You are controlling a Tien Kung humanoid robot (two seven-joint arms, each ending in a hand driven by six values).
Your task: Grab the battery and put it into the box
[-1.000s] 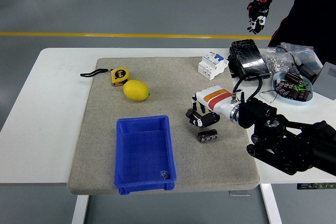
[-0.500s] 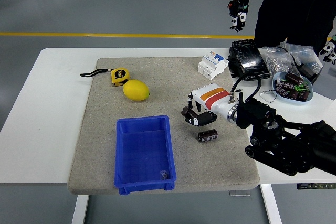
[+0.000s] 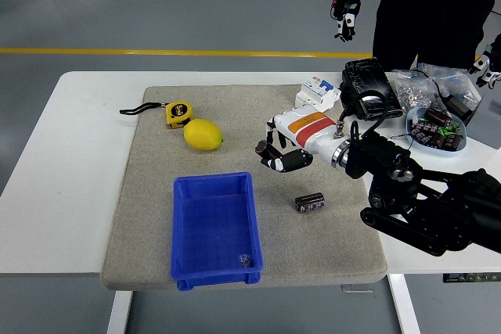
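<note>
Right robot hand with fingers curled, holding a dark battery, above grey mat; another small dark cylindrical battery lies near, beside blue plastic box.

Single high head view, forward-down over table.

A white rectangular table carries a large grey felt mat across its middle, with a pale blue bowl near its right edge.

A blue box is sitting on a grey mat over the white surface, beside a yellow lemon and dark brown battery.
</note>
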